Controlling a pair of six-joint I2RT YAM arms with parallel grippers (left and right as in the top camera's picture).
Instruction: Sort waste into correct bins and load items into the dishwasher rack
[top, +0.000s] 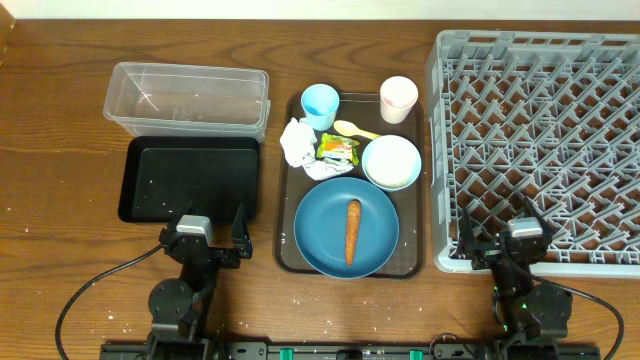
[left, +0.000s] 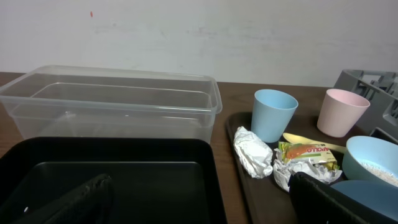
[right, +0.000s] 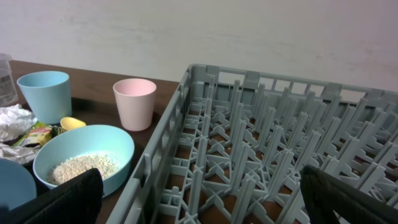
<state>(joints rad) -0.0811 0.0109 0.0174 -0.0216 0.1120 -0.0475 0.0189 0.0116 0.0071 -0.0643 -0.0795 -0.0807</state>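
Note:
On the brown serving tray (top: 289, 180) lie a blue plate (top: 325, 235) with an orange carrot (top: 352, 231), a light blue bowl (top: 391, 162) holding rice (right: 84, 166), a light blue cup (top: 320, 103), a pink cup (top: 398, 97), a yellow spoon (top: 353, 128), a crumpled tissue (top: 296, 143) and a yellow-green wrapper (top: 337, 150). The clear tub (top: 187, 99) and the black tray (top: 190, 179) stand at the left. The grey rack (top: 540, 140) is at the right. My left gripper (top: 207, 239) is open and empty before the black tray. My right gripper (top: 504, 236) is open and empty at the rack's front edge.
Black cables (top: 95, 290) curve outward from both grippers to the table's front edge. White specks lie on the wood near the front. A wall rises behind the table (left: 199, 31).

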